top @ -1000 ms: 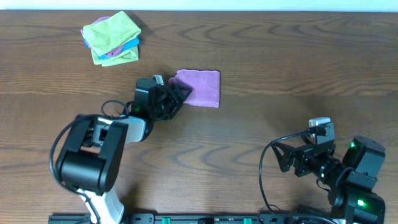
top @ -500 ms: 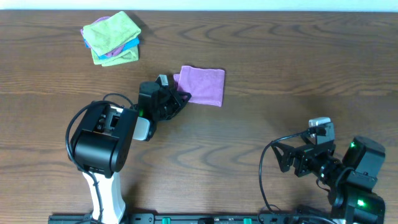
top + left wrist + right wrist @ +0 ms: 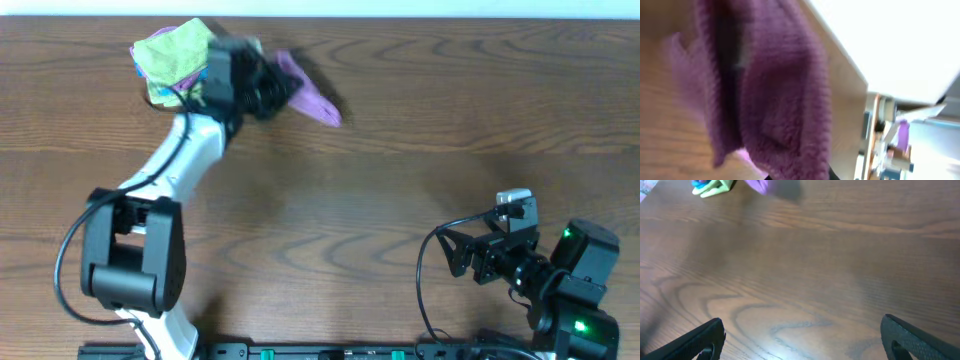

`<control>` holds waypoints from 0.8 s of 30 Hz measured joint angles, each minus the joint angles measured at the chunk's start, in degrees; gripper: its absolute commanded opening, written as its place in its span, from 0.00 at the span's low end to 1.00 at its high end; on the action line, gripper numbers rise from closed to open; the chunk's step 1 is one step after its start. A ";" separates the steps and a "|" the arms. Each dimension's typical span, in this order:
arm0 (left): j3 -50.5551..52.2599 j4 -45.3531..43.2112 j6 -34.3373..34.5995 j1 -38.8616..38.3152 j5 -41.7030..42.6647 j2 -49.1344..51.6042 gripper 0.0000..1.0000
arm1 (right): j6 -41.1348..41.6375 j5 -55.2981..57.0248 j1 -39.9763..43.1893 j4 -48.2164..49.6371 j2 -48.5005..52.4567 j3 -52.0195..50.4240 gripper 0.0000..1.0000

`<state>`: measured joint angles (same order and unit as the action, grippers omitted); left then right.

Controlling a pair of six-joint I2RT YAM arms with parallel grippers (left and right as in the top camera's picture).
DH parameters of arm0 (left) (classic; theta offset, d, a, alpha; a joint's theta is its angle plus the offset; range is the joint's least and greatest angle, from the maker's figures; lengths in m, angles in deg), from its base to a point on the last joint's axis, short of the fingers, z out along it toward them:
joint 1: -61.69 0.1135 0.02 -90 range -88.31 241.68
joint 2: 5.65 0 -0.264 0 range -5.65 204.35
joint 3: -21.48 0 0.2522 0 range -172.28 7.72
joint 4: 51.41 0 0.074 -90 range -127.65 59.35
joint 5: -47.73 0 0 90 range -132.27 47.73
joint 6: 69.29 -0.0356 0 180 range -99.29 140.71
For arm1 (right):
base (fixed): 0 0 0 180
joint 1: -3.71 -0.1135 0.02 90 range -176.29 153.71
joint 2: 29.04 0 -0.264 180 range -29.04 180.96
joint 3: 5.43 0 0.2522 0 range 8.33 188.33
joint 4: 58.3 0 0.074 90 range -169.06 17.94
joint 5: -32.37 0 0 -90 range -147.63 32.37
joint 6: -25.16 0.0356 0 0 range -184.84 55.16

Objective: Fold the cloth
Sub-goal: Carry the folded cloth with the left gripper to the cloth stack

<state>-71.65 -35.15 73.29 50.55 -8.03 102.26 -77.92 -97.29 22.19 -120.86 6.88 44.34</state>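
The lilac cloth [image 3: 312,97] hangs bunched and blurred above the far part of the table, just right of the cloth pile. My left gripper [image 3: 274,84] is shut on its left end, arm stretched far out. In the left wrist view the cloth [image 3: 785,100] fills most of the picture, its folds drooping over the wood, and the fingers are almost hidden under it. A corner of the cloth [image 3: 764,186] shows at the top of the right wrist view. My right gripper [image 3: 805,345] stands open over bare wood near the front right [image 3: 468,255], holding nothing.
A pile of folded cloths [image 3: 165,58], lime green on top with blue beneath, sits at the far left, partly behind the left arm. The pile [image 3: 710,186] also shows in the right wrist view. The table's far edge [image 3: 420,17] is close behind the cloth.
The left gripper shut on the cloth's edge, then swung from mid-table up and straight away, carrying the cloth beside the pile. The right arm has not moved.
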 measured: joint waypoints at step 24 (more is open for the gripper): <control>-27.74 3.26 -5.07 14.49 -14.21 11.39 0.06 | 0.02 -0.02 0.00 -0.02 0.00 -0.02 0.99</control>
<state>-99.39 -31.89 68.22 65.04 -22.24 113.65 -77.90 -97.31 22.19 -120.88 6.88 44.32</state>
